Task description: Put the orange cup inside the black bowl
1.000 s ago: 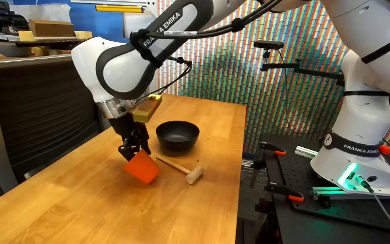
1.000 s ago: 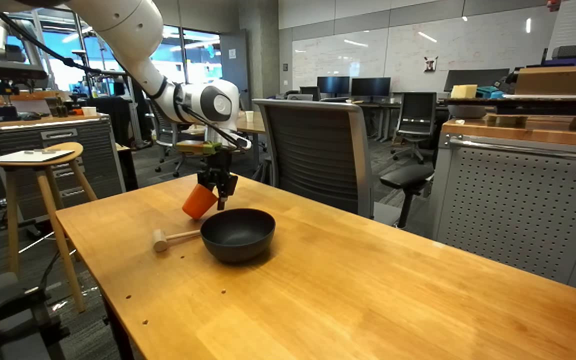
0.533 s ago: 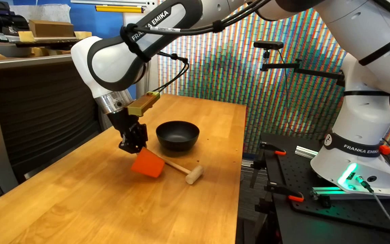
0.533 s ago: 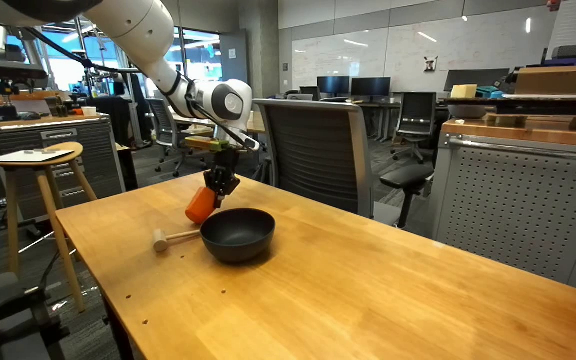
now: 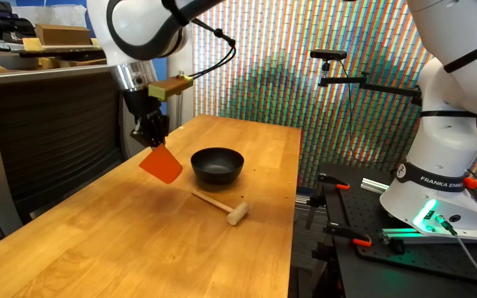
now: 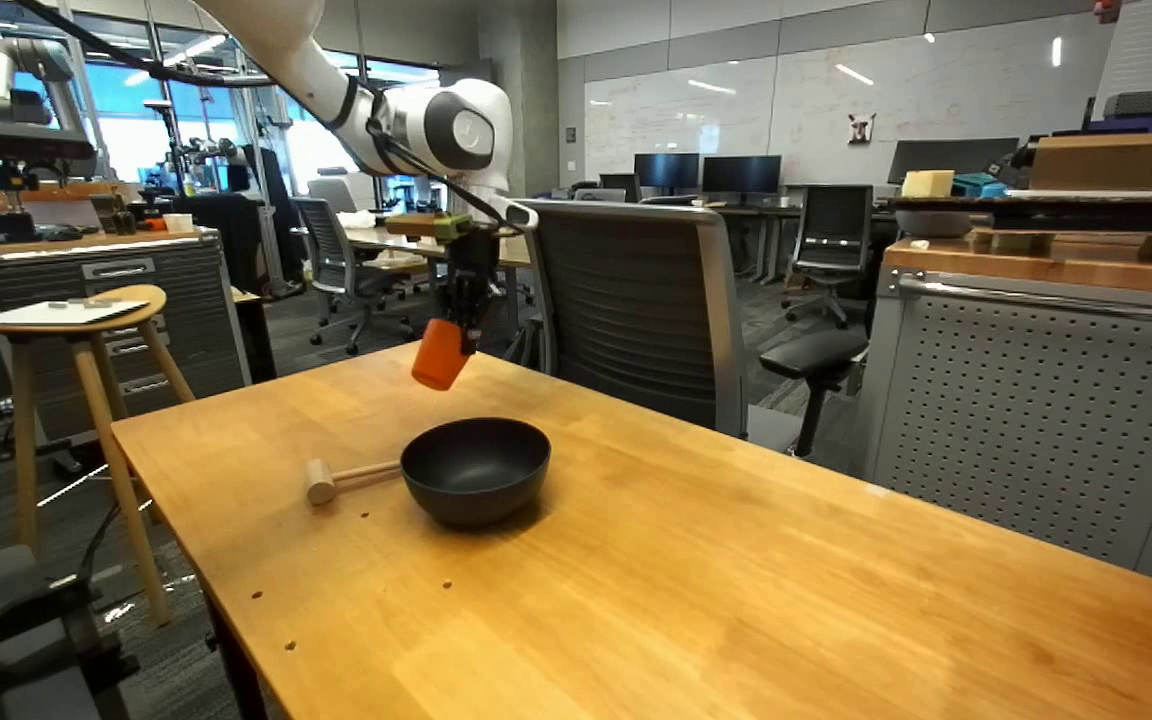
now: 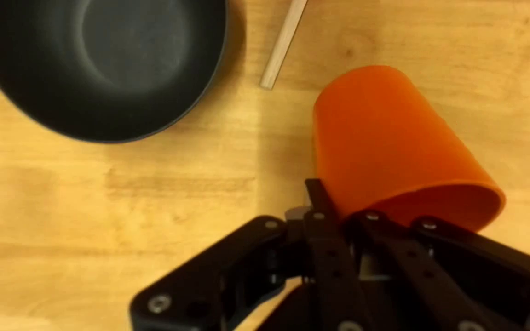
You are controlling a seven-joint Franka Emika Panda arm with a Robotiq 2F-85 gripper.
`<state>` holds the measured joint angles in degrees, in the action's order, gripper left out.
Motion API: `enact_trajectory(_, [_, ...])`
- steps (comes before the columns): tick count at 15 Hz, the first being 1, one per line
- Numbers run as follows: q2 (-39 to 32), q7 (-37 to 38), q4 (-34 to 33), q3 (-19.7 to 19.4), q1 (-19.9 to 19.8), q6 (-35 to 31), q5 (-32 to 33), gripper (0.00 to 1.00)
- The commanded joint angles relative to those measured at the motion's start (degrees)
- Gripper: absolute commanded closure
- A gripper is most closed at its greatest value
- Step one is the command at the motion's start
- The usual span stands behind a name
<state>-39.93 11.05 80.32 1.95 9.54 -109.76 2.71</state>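
My gripper (image 5: 157, 145) is shut on the side wall of the orange cup (image 5: 162, 164), one finger outside it and the other going in at the mouth, its tip hidden. The cup hangs tilted above the table in both exterior views. In the wrist view the cup (image 7: 384, 133) fills the area ahead of the gripper (image 7: 336, 207), with its mouth toward the lower right. Upright on the table stands the black bowl (image 6: 476, 500), with nothing in it. The bowl (image 7: 131, 108) lies at upper left in the wrist view, apart from the cup.
A small wooden mallet (image 5: 222, 205) lies on the table (image 5: 139, 248) beside the bowl, its handle (image 7: 285, 46) between bowl and cup in the wrist view. An office chair (image 6: 626, 310) stands close against the table's edge.
The jaws have closed onto the cup wall. Arm and cup have risen off the table. The bowl and mallet have stayed put.
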Motion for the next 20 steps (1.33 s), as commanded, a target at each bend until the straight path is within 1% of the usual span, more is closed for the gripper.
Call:
enact_trajectory(1, [13.44, 4.42, 13.26, -2.49, -0.65, -8.93, 0.88, 0.98])
enact_trajectory(4, [19.71, 10.54, 21.06, -5.4, 0.21, -16.22, 4.57, 0.98])
enact_trajectory(8, [26.13, 23.14, 33.03, -8.92, 1.07, -25.31, 14.97, 0.98])
enact_trajectory(10, [28.88, 28.75, 39.33, -9.55, 0.75, -29.06, 19.01, 0.98])
enact_trajectory(11, [30.39, 33.78, 42.56, -10.5, 1.04, -32.45, 23.12, 0.98])
enact_trajectory(12, [32.2, 35.61, 45.9, -10.37, 0.18, -34.39, 24.09, 0.98])
enact_trajectory(13, [33.67, 38.94, 49.18, -10.76, -0.21, -36.37, 26.51, 0.98])
enact_trajectory(16, [38.1, 42.69, 59.23, -10.38, -2.41, -39.43, 29.58, 0.98])
enact_trajectory(18, [40.76, 45.97, 66.18, -10.34, -4.16, -43.18, 32.52, 0.98])
enact_trajectory(20, [40.35, 49.78, 68.8, -10.06, -5.81, -46.6, 38.33, 0.98])
